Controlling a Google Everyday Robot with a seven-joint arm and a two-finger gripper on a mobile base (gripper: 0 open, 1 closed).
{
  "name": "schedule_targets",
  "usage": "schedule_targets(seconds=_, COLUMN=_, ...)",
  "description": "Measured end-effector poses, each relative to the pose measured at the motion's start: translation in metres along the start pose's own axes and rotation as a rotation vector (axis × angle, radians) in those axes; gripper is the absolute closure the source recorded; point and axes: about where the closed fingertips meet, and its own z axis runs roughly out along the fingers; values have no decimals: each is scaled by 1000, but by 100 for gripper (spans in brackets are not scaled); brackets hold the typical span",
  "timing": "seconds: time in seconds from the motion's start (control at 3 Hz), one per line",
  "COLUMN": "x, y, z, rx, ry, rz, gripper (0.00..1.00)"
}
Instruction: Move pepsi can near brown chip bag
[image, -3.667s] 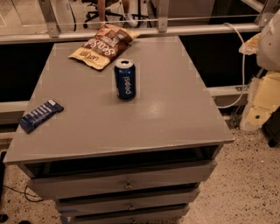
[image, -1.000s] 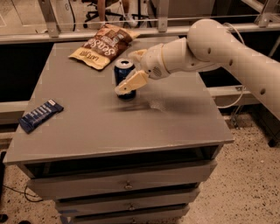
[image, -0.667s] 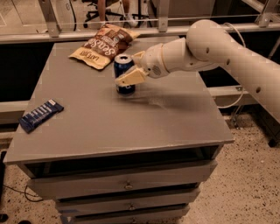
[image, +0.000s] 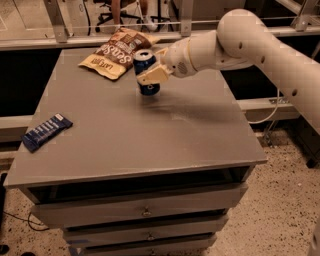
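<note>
Cream-coloured gripper (image: 149, 74) clamps the pepsi can (image: 144, 61) — its far finger hidden behind the cylinder, lettering covered — near the far edge of the table (image: 150, 140), just beside the crinkled brown chip bag (image: 116, 54). Whether the can touches the matte grey top is unclear.
</note>
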Motion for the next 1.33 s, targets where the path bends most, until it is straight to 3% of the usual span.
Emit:
schedule_targets(seconds=0.33, x=-4, y=-2, z=0, rx=3, ry=-6, rz=-4, gripper=100)
schedule_targets(seconds=1.0, x=-10, y=-8, z=1, rx=22, ry=-27, rz=-29, gripper=100)
schedule_targets(seconds=1.33, x=-11, y=-37, z=17, rx=35, ry=-25, rz=-60, gripper=100)
